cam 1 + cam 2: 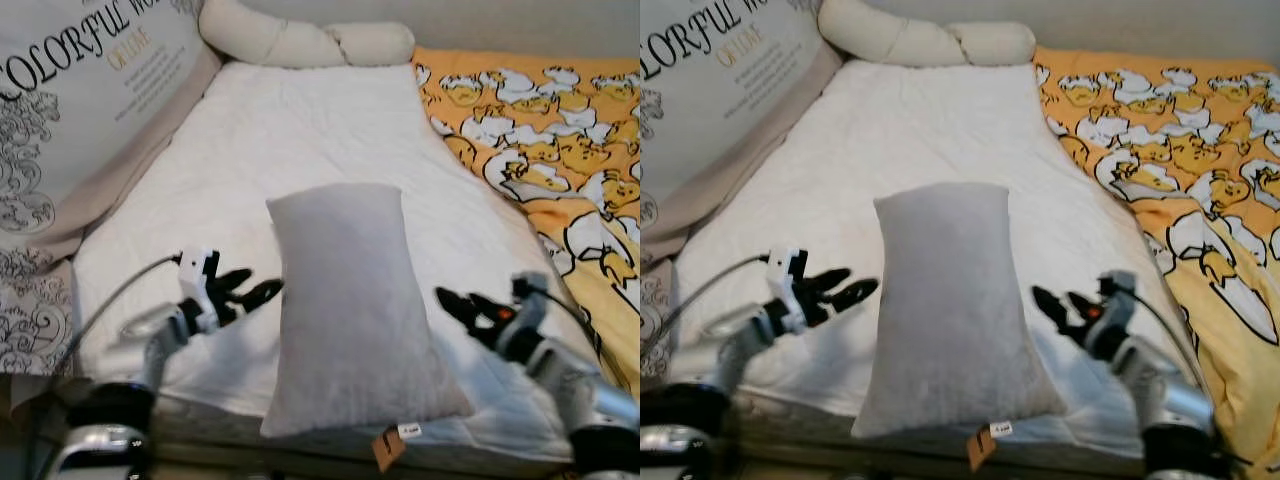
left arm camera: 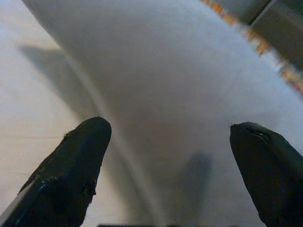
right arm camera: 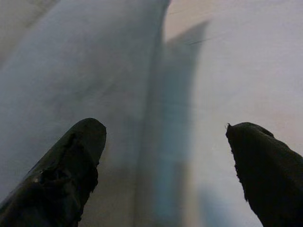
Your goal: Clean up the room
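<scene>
A grey pillow [image 1: 350, 310] lies lengthwise on the white mattress [image 1: 300, 130] of the bed in front of me, near the foot edge closest to me and roughly midway between the two long sides. Its near end reaches almost to that foot edge, where a small brown tag [image 1: 386, 447] and a white label [image 1: 409, 431] stick out.

My left pincer [image 1: 257, 288] sits just beside the pillow's left long edge, low over the mattress, with its two black fingers [image 2: 71, 165] spread wide and empty, pointing at the pillow. In the left wrist view the grey pillow surface rises between and beyond the fingertips.

My right pincer [image 1: 455, 303] sits just beside the pillow's right long edge, also spread wide and holding nothing. In the right wrist view its fingers [image 3: 66, 165] frame the pillow's edge, with white mattress to one side.

At the head edge of the bed lies a cream knotted bolster [image 1: 300, 40]. Along the left edge leans a large cushion printed with black lettering and scrollwork [image 1: 80, 90]. Along the right edge is bunched an orange blanket patterned with white ducks [image 1: 540, 140], overlapping the mattress.
</scene>
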Robot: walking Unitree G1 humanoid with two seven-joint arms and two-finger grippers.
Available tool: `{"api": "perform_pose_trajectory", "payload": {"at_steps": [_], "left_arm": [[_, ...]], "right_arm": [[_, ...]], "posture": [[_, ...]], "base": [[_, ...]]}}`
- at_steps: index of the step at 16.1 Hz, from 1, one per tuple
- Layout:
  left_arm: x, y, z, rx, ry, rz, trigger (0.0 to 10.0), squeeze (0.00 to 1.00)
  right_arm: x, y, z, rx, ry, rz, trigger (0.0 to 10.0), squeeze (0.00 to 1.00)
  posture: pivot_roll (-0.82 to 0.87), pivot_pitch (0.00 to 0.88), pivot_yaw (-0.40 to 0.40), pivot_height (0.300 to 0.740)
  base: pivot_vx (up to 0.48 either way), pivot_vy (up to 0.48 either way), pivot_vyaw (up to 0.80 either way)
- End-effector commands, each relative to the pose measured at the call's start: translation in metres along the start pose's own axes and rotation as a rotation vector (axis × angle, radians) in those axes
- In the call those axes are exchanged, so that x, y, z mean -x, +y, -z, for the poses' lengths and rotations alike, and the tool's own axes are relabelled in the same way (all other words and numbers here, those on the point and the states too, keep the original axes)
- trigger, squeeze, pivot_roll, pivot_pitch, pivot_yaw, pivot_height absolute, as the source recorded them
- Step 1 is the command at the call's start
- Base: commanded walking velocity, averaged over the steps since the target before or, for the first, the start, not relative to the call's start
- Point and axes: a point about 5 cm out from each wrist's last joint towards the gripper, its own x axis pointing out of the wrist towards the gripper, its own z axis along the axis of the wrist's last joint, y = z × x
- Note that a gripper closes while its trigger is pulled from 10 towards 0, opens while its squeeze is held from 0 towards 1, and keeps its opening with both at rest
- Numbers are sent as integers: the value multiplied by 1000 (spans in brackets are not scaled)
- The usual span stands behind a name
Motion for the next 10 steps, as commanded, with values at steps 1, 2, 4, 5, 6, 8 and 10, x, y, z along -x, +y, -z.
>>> {"api": "perform_pose_trajectory", "payload": {"at_steps": [1,2,4,5,6,8,10], "left_arm": [[0,2,0,63,-29,-3,10000,1000],[-9,-7,16,145,-24,28,10000,1000],[-21,-21,36,186,27,72,10000,1000],[-24,-25,41,205,36,88,10000,1000],[-26,-29,46,222,50,103,10000,1000],[-32,-41,60,245,110,153,10000,682],[-33,-44,67,248,145,155,10000,0]], "right_arm": [[-1,0,-4,-49,-23,-23,10000,1000],[-8,9,5,-94,19,-89,10000,1000],[-14,18,17,-119,76,-145,10000,1000],[-16,20,20,-136,84,-160,10000,1000],[-18,23,22,-151,93,-179,10000,1000],[-23,31,32,-145,141,-213,10000,1000],[-25,32,37,-126,162,-192,10000,949]], "posture": [[30,0,36,740],[35,0,24,740],[37,0,18,740],[37,0,18,740],[34,0,20,740],[35,0,19,740],[39,0,11,740]], "base": [[0,0,0],[0,0,0],[0,0,0],[0,0,0],[0,0,0],[0,0,0],[0,0,0]]}}
